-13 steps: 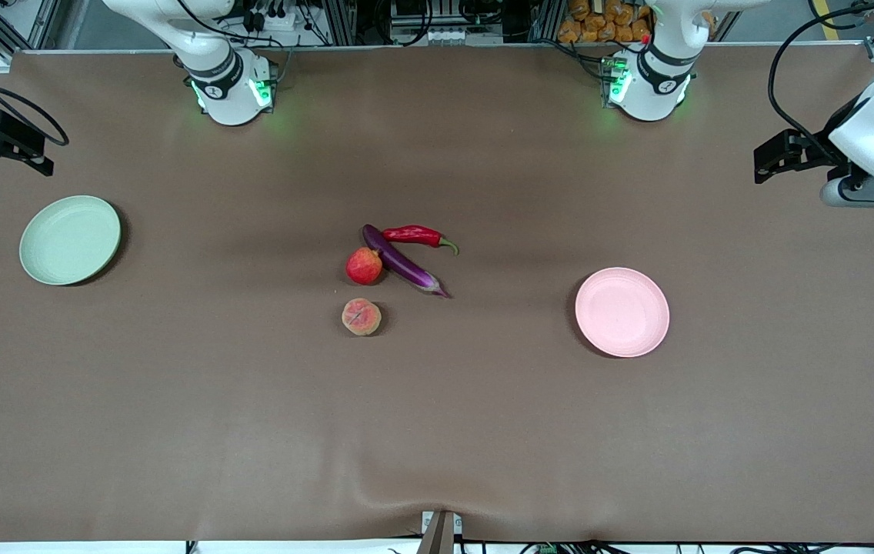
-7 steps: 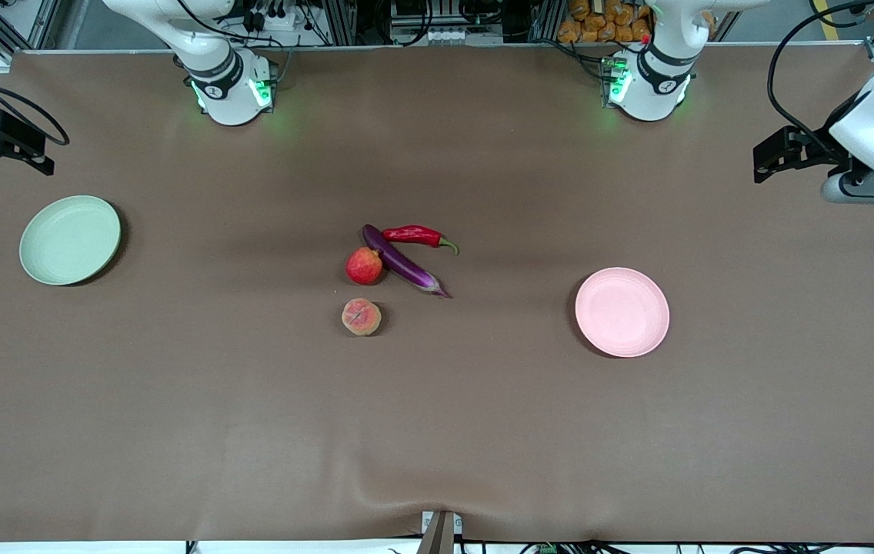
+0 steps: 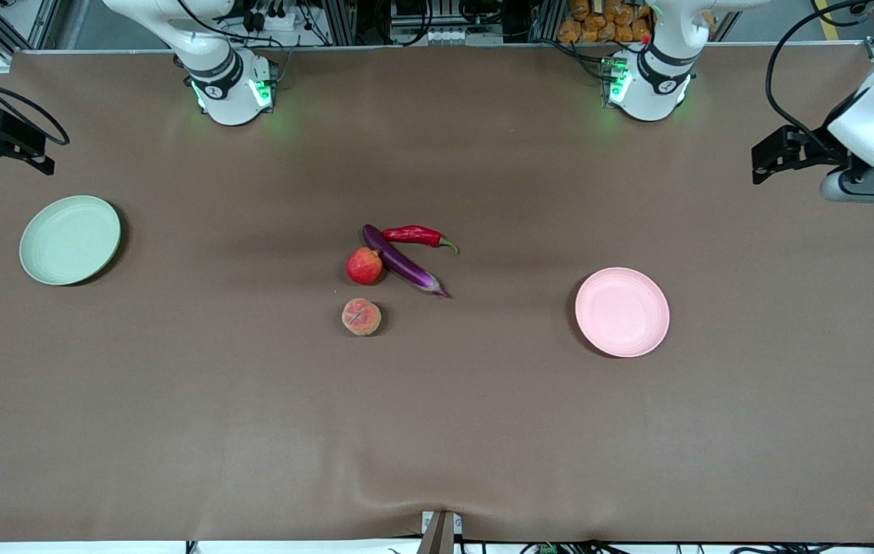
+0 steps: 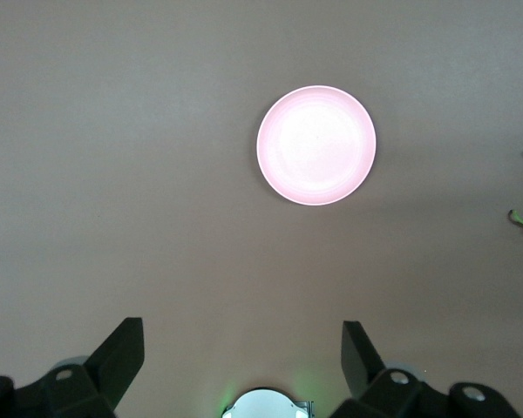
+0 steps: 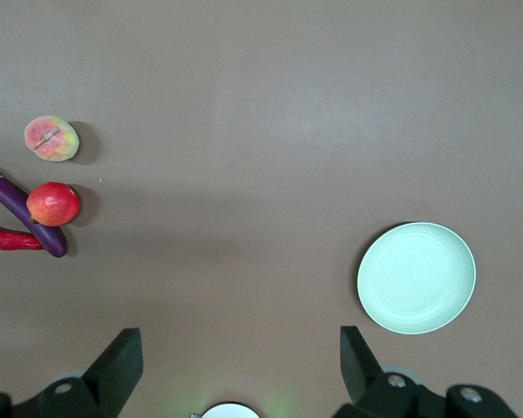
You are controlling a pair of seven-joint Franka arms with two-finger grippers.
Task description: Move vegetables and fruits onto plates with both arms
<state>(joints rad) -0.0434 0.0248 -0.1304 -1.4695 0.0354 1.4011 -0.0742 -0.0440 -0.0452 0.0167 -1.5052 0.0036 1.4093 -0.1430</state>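
Mid-table lie a purple eggplant [image 3: 404, 265], a red chili pepper [image 3: 418, 235] touching its end, and a round red fruit [image 3: 364, 265] against its side. The peach [image 3: 361, 317] sits alone, nearer the camera. A pale green plate [image 3: 70, 239] rests toward the right arm's end, a pale pink plate [image 3: 622, 312] toward the left arm's end; both are bare. My left gripper [image 3: 762, 154] [image 4: 242, 348] hangs open high over the left arm's end. My right gripper [image 3: 41, 150] [image 5: 239, 357] hangs open high over the right arm's end. Neither holds anything.
The arm bases [image 3: 233, 92] [image 3: 648, 88] with green lights stand along the table's edge farthest from the camera. The brown table cover has a small wrinkle [image 3: 383, 492] at the edge nearest the camera. A metal frame and cables run along the bases' edge.
The left arm's hand has barely moved. The right arm, the plates and the produce have not moved.
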